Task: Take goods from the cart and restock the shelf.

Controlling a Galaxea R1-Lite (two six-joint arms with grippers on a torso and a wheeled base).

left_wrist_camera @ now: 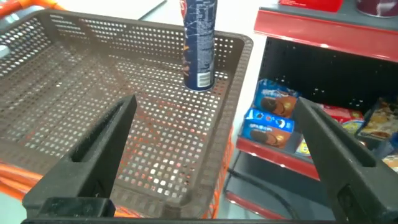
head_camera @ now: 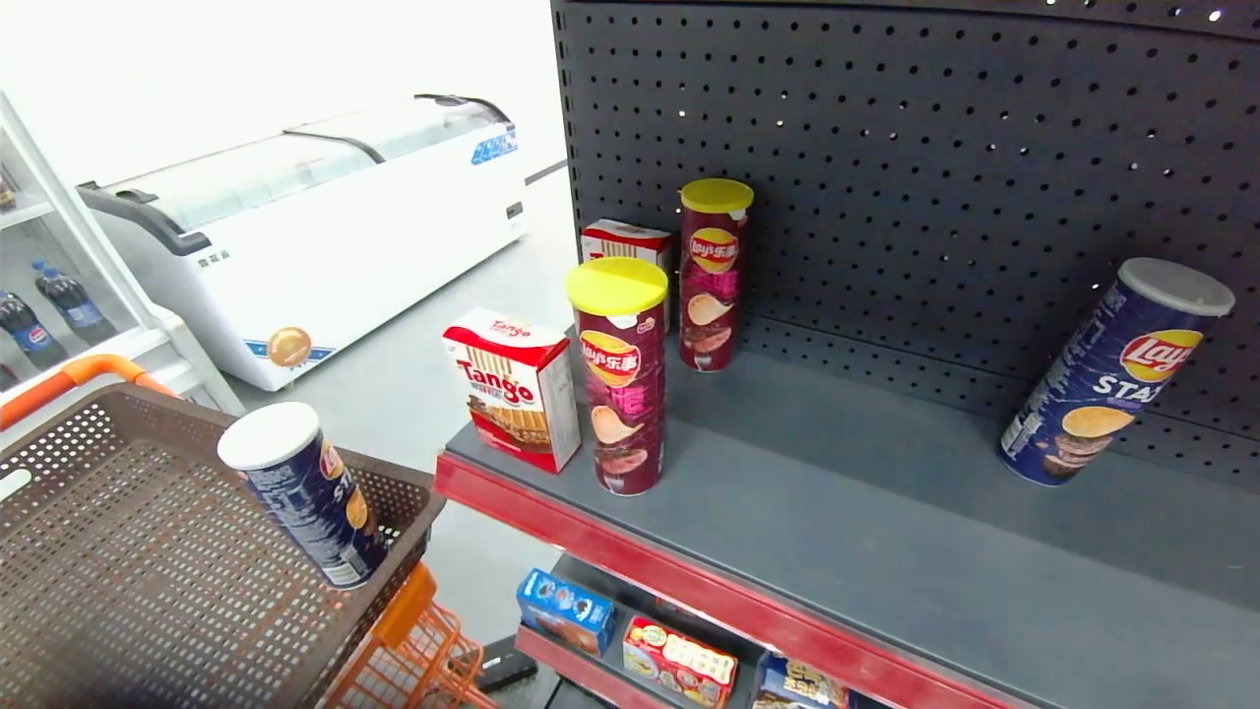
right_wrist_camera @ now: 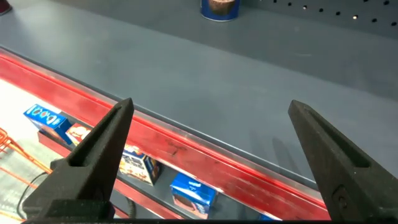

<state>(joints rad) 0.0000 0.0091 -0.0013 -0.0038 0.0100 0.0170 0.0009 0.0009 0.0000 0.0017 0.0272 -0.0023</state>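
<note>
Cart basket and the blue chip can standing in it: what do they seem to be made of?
Cart basket: looks like moulded brown plastic with a matte finish, going by the regular grid of small holes through its floor and walls. Blue chip can: probably a paperboard tube under a smooth printed wrap. Its white lid looks like thin plastic. Sight alone cannot confirm either.

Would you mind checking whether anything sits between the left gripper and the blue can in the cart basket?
Nothing visible does: only bare basket floor lies between the open left gripper and the blue can.
</note>
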